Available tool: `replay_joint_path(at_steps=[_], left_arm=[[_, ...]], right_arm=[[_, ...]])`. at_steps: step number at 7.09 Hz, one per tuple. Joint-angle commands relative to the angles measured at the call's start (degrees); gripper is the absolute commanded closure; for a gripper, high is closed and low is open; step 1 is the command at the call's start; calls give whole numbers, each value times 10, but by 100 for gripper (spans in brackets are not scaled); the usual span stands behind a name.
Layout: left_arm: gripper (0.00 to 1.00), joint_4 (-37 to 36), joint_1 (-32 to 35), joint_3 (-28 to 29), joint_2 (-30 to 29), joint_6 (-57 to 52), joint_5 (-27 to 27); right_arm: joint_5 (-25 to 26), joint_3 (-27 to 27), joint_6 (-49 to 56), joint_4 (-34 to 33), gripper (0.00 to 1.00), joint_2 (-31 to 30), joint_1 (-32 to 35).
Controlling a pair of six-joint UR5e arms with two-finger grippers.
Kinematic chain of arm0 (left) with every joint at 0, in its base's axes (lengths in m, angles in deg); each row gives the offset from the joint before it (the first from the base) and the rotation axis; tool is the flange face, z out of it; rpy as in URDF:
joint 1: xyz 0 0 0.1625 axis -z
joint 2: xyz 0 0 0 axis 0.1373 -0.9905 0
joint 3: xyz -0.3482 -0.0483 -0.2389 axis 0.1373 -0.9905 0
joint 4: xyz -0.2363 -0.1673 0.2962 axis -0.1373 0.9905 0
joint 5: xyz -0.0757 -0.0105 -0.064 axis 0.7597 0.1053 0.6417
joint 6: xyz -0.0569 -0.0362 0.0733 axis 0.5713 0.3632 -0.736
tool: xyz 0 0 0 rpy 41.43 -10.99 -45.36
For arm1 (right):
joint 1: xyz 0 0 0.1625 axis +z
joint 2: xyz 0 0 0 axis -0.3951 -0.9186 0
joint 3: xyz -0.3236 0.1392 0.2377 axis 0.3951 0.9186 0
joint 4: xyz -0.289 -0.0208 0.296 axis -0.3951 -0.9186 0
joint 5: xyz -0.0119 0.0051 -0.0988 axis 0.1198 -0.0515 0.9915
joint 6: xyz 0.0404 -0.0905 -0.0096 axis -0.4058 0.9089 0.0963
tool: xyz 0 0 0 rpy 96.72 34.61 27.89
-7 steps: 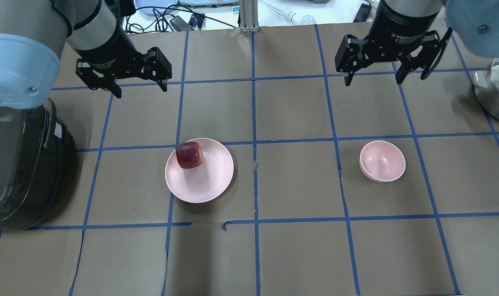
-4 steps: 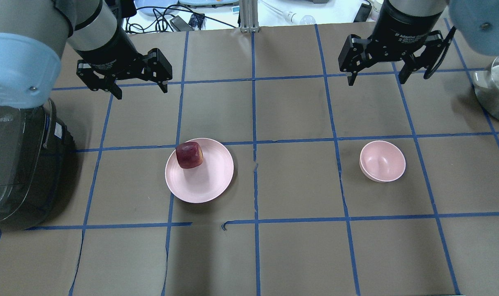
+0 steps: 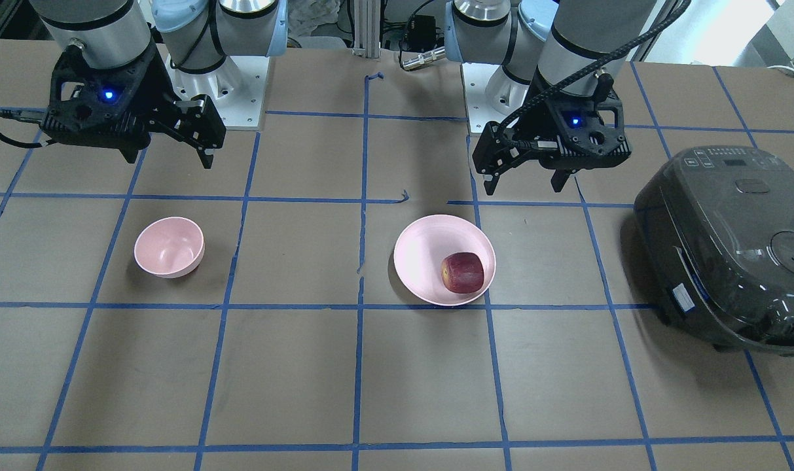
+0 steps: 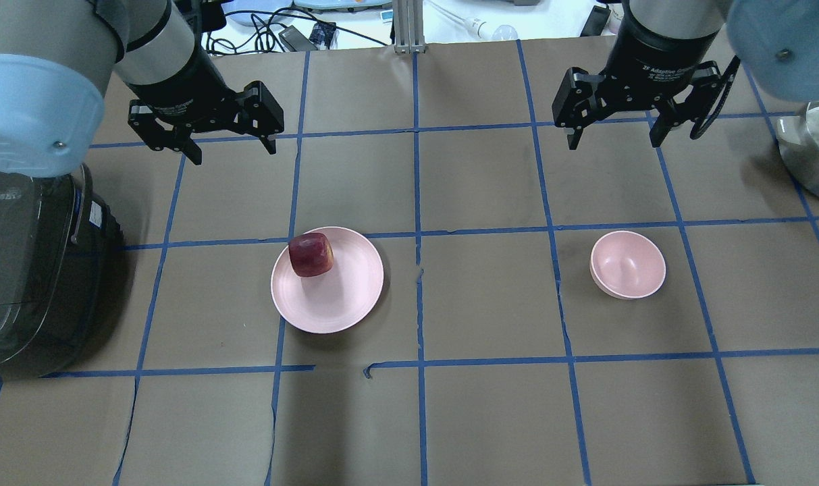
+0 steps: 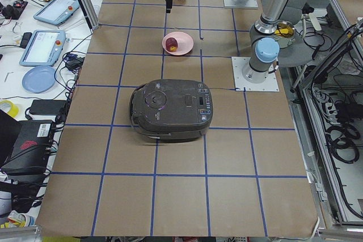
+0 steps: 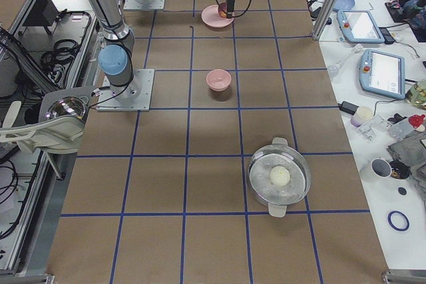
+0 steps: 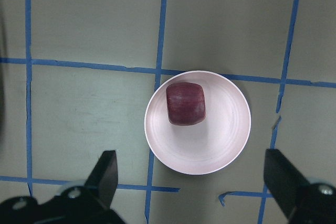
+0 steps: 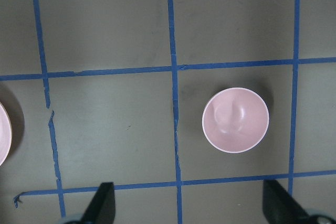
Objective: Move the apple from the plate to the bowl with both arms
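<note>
As I judge it, nothing of the transfer is done yet. The apple (image 4: 310,255) rests on the plate (image 4: 335,297), off-centre and close to the rim. It lies well below my left pincer (image 4: 233,154), which hangs high over the bench (image 4: 483,304) with its jaws wide apart and nothing between them. In that pincer's wrist view the plate shows between the lines of the two fingers and a little ahead of their tips, so I am roughly lined up above it but far from touching. My right pincer (image 4: 613,143) is spread wide too and carries nothing. The bowl (image 4: 628,264) sits well below it, empty, closer to one finger's line than to the other. Plate and bowl stand well apart on the bench, one under each arm. By my reckoning every working step is left. The left pincer has to come down around the apple, close on it and lift it off the plate. Since both arms are asked for, I expect to pass it across to the right pincer. That one would then bring it over the bowl and let it go inside.
</note>
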Motion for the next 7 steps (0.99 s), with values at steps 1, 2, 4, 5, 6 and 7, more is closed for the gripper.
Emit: replay_joint_path(at_steps=[1, 2, 4, 5, 6, 7], left_arm=[[0, 0, 0, -1, 0, 0, -1], [0, 0, 0, -1, 0, 0, 0], [0, 0, 0, -1, 0, 0, 0], [0, -1, 0, -1, -1, 0, 3], [0, -7, -1, -2, -13, 3, 4], [0, -14, 0, -12, -37, 10, 3]], right_arm=[[-1, 0, 6, -3, 0, 2, -11], [-2, 1, 60, -3, 0, 0, -54], [-1, 1, 234, -3, 0, -4, -150], [-2, 1, 277, -1, 0, -4, -181], [-3, 1, 293, 0, 0, -4, -197], [-2, 0, 294, 4, 0, -4, -198]])
